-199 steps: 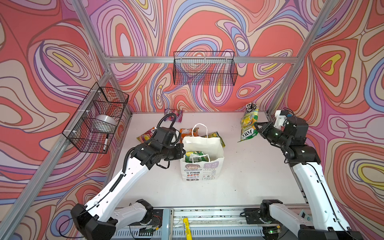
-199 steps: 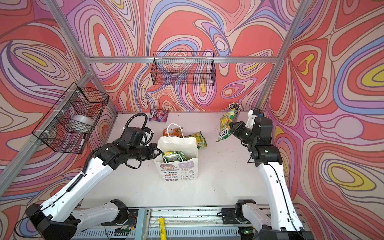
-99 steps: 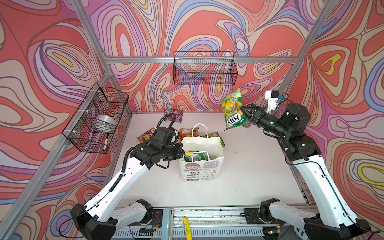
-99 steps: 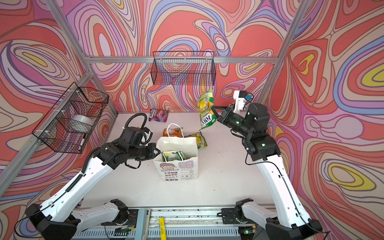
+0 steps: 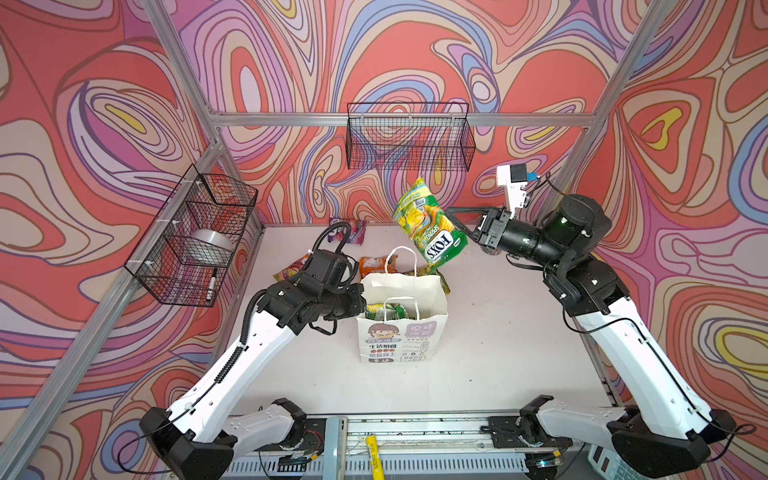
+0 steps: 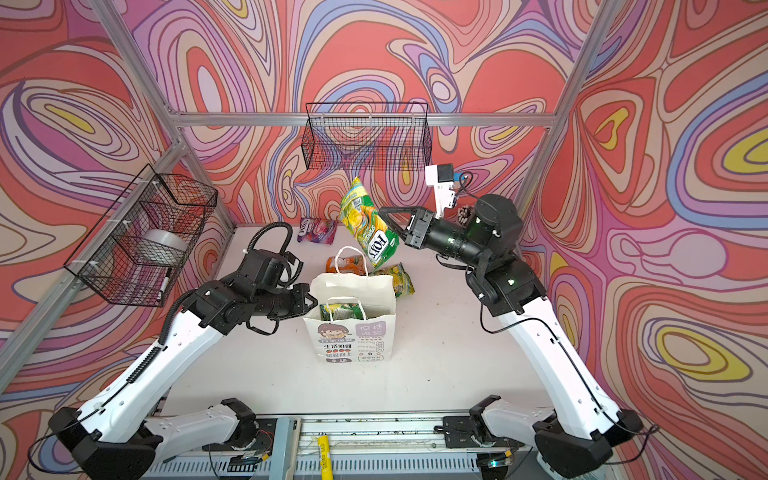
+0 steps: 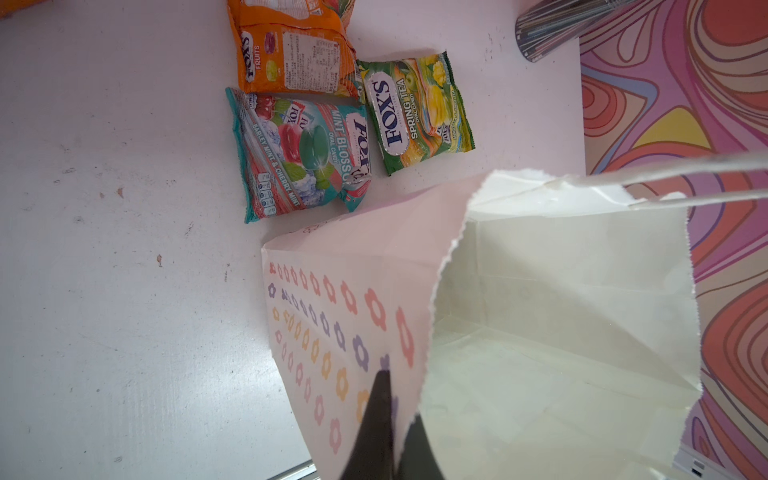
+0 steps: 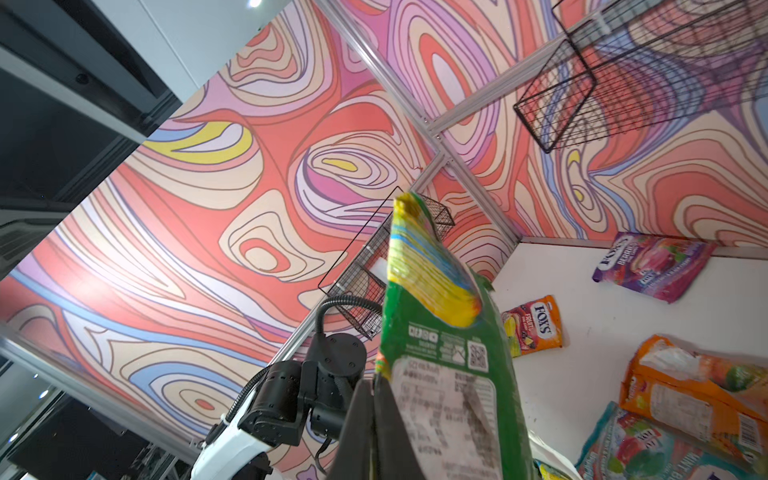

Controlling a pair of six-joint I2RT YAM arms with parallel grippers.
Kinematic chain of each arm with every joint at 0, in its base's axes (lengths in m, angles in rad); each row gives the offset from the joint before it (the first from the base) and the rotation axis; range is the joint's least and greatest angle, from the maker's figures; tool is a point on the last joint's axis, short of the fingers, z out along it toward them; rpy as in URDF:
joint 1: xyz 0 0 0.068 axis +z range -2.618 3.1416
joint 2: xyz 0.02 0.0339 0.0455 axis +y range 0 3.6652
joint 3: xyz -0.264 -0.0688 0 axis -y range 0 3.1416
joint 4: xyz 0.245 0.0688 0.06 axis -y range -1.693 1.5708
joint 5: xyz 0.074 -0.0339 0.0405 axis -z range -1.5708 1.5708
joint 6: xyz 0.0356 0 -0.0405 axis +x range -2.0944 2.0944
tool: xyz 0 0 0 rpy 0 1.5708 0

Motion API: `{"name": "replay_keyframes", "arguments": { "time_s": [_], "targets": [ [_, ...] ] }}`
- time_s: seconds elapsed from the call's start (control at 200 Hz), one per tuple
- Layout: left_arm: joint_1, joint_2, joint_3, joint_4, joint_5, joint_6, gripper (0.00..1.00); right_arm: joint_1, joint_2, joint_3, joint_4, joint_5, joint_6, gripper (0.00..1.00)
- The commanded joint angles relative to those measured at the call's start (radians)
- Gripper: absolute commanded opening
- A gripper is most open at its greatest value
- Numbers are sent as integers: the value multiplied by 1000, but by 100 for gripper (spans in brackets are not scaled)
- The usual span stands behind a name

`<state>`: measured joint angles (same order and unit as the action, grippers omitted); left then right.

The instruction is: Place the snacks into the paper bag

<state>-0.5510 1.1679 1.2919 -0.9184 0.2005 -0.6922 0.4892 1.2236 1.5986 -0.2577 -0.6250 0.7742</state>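
Two tools, both clamped: at centre-left of a top view the left tool (image 5: 360, 300) pinches the side rim of the paper bag (image 5: 402, 332), standing mid-frame with a green packet (image 5: 384, 311) inside. Above and right of its mouth the FOX'S packet (image 5: 430, 226) dangles tilted, held by one edge in the right tool (image 5: 452, 216). Released here, it would likely drop onto or into the bag's mouth.

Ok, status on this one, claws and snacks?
Left claw shut on paper bag rim. Right claw shut on green packet, airborne high above bag. Cord handle upright beneath it.
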Motion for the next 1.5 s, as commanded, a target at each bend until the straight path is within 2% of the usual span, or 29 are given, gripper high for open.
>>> {"name": "replay_keyframes", "arguments": {
  "time_s": [0.0, 0.175, 0.275, 0.411, 0.491, 0.526, 0.616, 0.671, 0.716, 0.821, 0.881, 1.082, 1.272, 1.392, 1.497],
  "targets": [
    [-4, 17, 50, -8, -13, 4, 0, 56, 22, 30, 10, -52, -65, 0],
    [-4, 80, 67, -4, -55, 4, 0, 110, 37, -9, -85, 17, -155, 0],
    [-4, 119, 76, 11, -9, 18, 0, 110, 55, -49, -177, 81, -205, 0],
    [-4, 125, 76, 20, -10, 29, 0, 110, 34, -83, -206, 131, -224, 0],
    [-4, 125, 76, 22, -18, 34, 0, 109, 5, -84, -247, 227, -240, 0],
    [-4, 129, 77, 20, -19, 39, 0, 110, -2, -82, -275, 279, -249, 8],
    [-4, 138, 84, -1, -44, 54, 0, 109, -6, -87, -362, 436, -260, 38],
    [-4, 133, 75, -3, -54, 54, 0, 110, 0, -111, -404, 537, -256, 62],
    [-5, 124, 62, 6, -49, 53, 0, 109, 6, -136, -426, 593, -251, 77],
    [-4, 112, 42, 14, -39, 52, 0, 111, 22, -183, -459, 684, -230, 98],
    [-4, 109, 40, 7, -38, 54, 0, 110, 24, -226, -449, 690, -204, 99],
    [-4, 108, 44, 4, -30, 52, 0, 109, 56, -375, -356, 568, -126, 98],
    [-4, 109, 38, 3, -37, 46, 0, 110, 89, -458, -236, 395, -65, 96],
    [-4, 107, 30, 9, -36, 40, 0, 110, 111, -500, -143, 311, -37, 88],
    [-4, 103, 30, 8, -39, 37, 0, 110, 134, -499, -102, 269, -29, 71]
  ]
}}
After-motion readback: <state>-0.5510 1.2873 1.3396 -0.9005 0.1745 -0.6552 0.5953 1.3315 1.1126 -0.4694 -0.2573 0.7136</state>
